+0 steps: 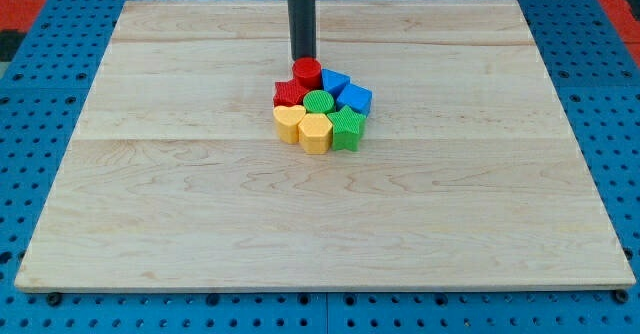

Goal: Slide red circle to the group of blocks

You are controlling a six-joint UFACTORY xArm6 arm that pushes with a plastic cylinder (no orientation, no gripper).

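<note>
The red circle (307, 72) sits at the top of a tight cluster of blocks near the board's middle. It touches a red star-like block (288, 94), a blue block (334, 81) and a green circle (319, 101). Another blue block (355, 98), a green star-like block (348, 129), a yellow hexagon-like block (315, 132) and a yellow heart-like block (288, 123) complete the cluster. My tip (303, 58) stands right behind the red circle, on its upper side, touching or nearly touching it.
The wooden board (150, 204) lies on a blue perforated table (30, 124). A red patch (25, 9) shows at the view's top left corner and another at the top right.
</note>
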